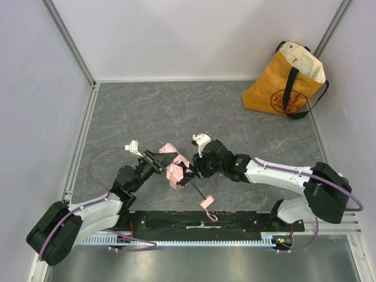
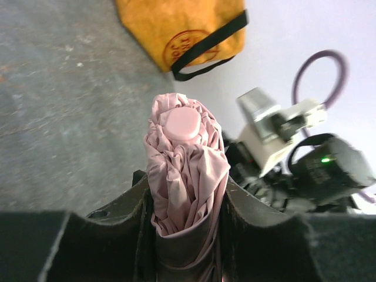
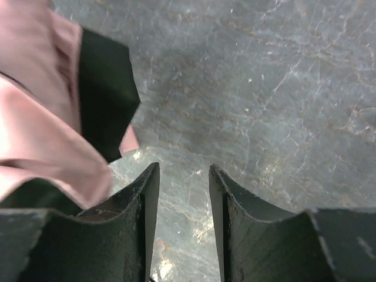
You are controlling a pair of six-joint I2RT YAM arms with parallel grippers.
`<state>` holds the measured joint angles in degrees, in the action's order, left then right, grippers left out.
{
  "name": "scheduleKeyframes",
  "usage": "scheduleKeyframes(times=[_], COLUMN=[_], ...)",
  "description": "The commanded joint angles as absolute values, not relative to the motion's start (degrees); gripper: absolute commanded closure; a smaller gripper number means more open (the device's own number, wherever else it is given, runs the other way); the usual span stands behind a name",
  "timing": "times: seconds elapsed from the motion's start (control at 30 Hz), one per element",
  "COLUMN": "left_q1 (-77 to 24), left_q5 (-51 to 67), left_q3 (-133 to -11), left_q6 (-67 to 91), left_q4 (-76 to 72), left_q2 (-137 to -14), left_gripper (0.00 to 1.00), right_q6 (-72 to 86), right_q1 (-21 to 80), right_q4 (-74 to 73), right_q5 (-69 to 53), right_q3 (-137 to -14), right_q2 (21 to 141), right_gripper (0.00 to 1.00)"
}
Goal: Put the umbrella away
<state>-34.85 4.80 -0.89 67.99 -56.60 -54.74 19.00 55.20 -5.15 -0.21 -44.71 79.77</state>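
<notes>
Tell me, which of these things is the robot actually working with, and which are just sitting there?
Part of the job:
pink umbrella
left gripper, shut round it
right gripper, open beside it

Just lying about:
yellow bag, standing untouched by the far right wall

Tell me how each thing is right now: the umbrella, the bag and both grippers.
Umbrella: folded shut, fabric bunched, shaft and handle sticking out.
Bag: upright in the far right corner, top open.
Left gripper: shut on the umbrella.
Right gripper: open, holding nothing, beside the umbrella.
</notes>
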Motion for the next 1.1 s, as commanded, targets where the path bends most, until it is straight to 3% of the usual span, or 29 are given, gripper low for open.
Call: scheduleKeyframes(times=[0.0,0.1,0.2,0.3,0.33,0.7,0.83,0.93,0.97,1.07], left_q1=[-34.89,-34.89,-34.89,-34.98,-34.89,-34.98,-34.89,-34.89,-34.98,-34.89], left_q5=[2.82,0.18,-1.41,-1.67,-2.02,-2.29,-1.58,-1.14,-1.23,-2.54], left_q3=[3.17,1.50,0.35,-3.68,-4.65,-5.01,-4.22,-4.48,-4.92,-8.07], left_q6=[75.92,82.07,83.06,82.97,82.97,85.96,86.13,85.34,85.43,86.04], left_q4=[-63.30,-54.61,-51.43,-42.04,-39.23,-33.66,-37.60,-38.33,-36.93,-25.36], left_q2=[-50.99,-48.09,-46.24,-43.60,-42.90,-42.54,-43.50,-43.24,-43.07,-41.32], left_gripper=[0.98,0.98,0.98,0.98,0.98,0.98,0.98,0.98,0.98,0.98], right_q6=[19.33,23.18,25.93,23.30,22.07,18.81,17.93,18.72,18.81,14.26], right_q1=[55.02,52.14,48.70,48.17,48.16,50.79,55.71,56.07,56.16,58.35], right_q4=[-8.07,-7.74,-7.64,-13.60,-14.49,-7.74,-5.98,-6.06,-6.50,-10.45], right_q5=[-3.43,-4.47,-8.60,-4.94,-4.31,-19.16,-13.38,-9.07,-7.49,-1.08], right_q3=[-47.01,-47.38,-47.98,-50.88,-51.41,-54.31,-57.04,-58.79,-59.49,-61.26], right_q2=[78.49,74.28,72.25,71.02,69.97,65.12,69.60,73.46,74.69,76.11], right_gripper=[0.53,0.36,0.27,0.05,0.02,0.02,0.11,0.28,0.29,0.18])
